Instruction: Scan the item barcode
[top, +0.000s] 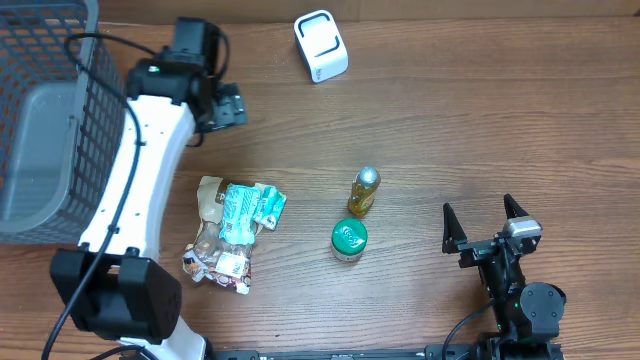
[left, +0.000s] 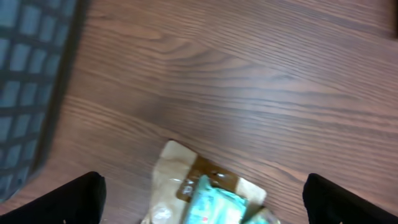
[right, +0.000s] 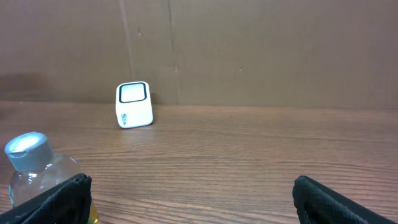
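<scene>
A bare wooden table (top: 450, 120) runs up to a brown wall, and a small white scanner (top: 321, 45) stands at the far edge. The left gripper (top: 225, 105) hangs to the left of the scanner and a little nearer the robot. Its jaws are spread wide and hold nothing, and its wrist view looks down on a heap of snack packets (top: 232, 225). That heap lies well short of the scanner, on the near-left side. A silver-capped bottle (top: 364, 192) and a green-lidded jar (top: 349, 240) stand almost straight in front of the scanner, also well short of it. The right gripper (top: 480, 215) sits farthest away, near-right of the scanner, parted and empty. A grey mesh basket (top: 95, 90) lies far to the left.

No item is in hand yet, so nothing has been presented. The packets look slack and overlapping, so a pinch could lift two at once or crumple the barcode. A code turned away from the scanner would probably not read.
</scene>
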